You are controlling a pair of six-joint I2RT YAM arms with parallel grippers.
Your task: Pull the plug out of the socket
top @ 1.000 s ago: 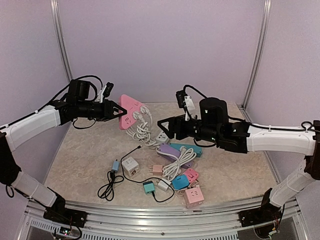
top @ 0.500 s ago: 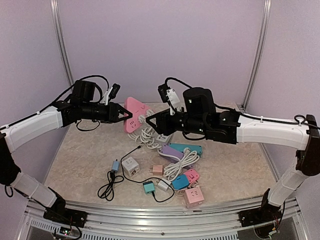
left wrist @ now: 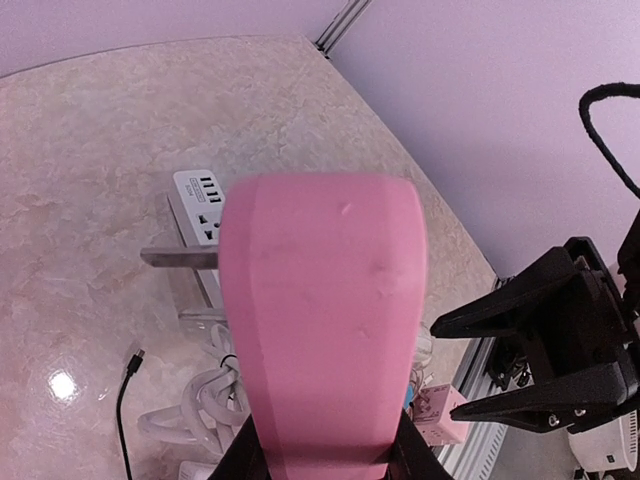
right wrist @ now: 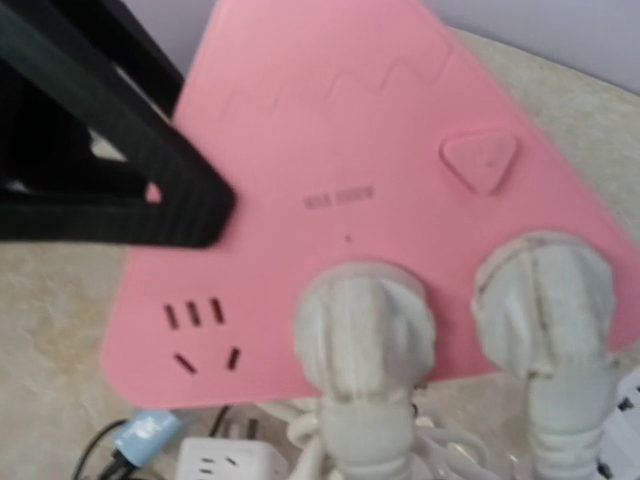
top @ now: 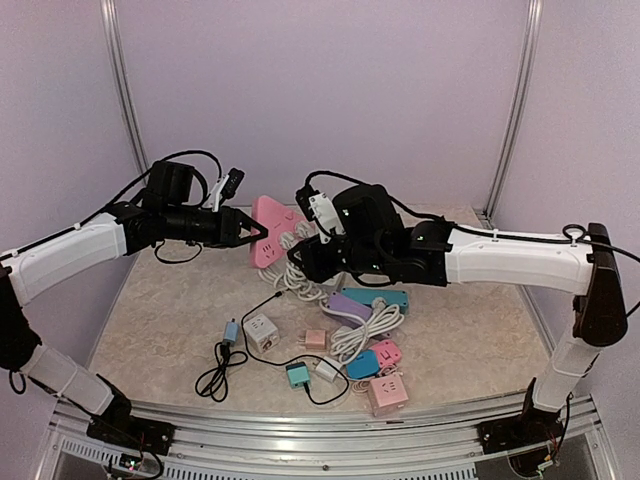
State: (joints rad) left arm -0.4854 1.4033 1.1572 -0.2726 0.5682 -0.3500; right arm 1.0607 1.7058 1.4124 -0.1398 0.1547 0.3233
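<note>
Top external view: the left tool (top: pixel 248 232) is clenched on one side of the pink triangular plastic socket strip (top: pixel 268 225). It holds the strip tilted in the air above the bench's far edge, near the middle of the beige marbled bench (top: pixel 150 300). Two white moulded plugs (right wrist: pixel 365 340) sit side by side in the strip's face, and their white cords (top: pixel 285 272) hang to the bench. The right tool (top: pixel 303 248) is at the plugs; it is at least partly open, but whether it is still closing cannot be told. Right wrist view: both plugs look seated in the strip, and a black finger (right wrist: pixel 120 190) of the left tool lies across the strip's face.
</note>
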